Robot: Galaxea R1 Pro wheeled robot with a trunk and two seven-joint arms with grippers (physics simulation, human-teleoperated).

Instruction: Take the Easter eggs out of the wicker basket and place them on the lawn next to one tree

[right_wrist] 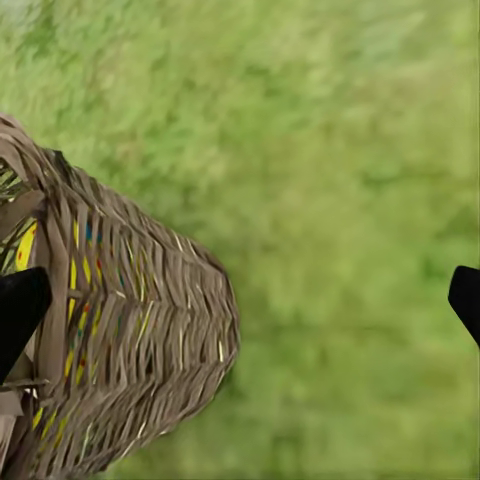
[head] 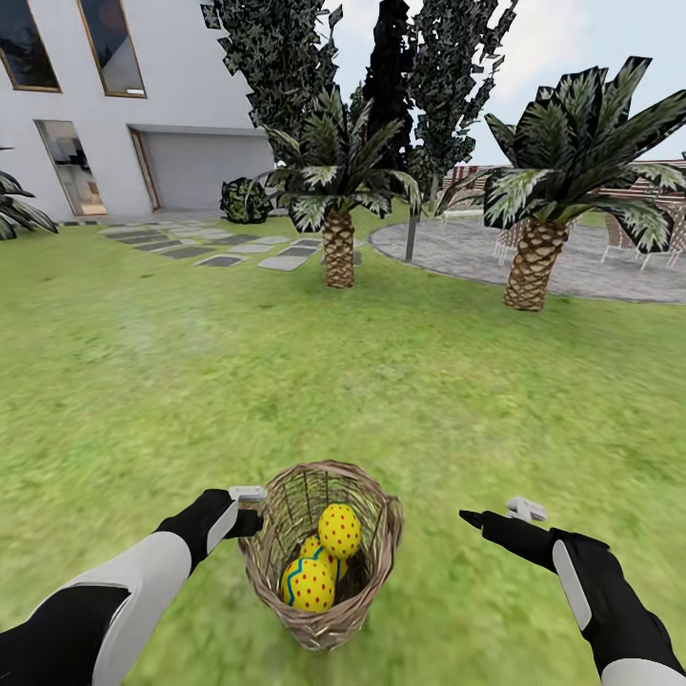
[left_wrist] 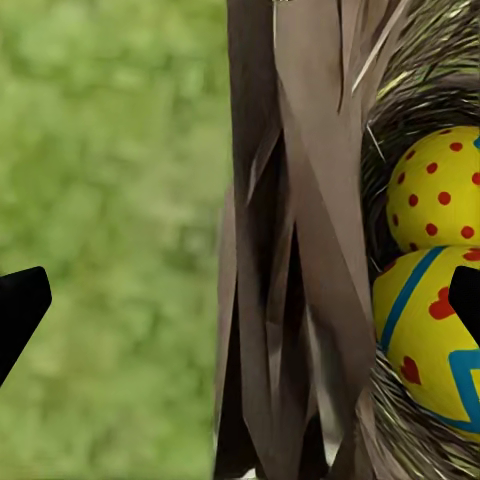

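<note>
The wicker basket sits on the lawn right in front of me, with three Easter eggs inside: one on top, one lower and a third half hidden between them. My left gripper is open at the basket's left rim. In the left wrist view the basket wall stands between its fingertips, with two eggs beyond it. My right gripper hangs open to the right of the basket, apart from it, over grass. The thick pale-trunked tree is out of view.
Two palms with scaly trunks stand ahead on the grass. Thin dark trees rise by a grey paved circle. A white house and stepping stones lie at far left.
</note>
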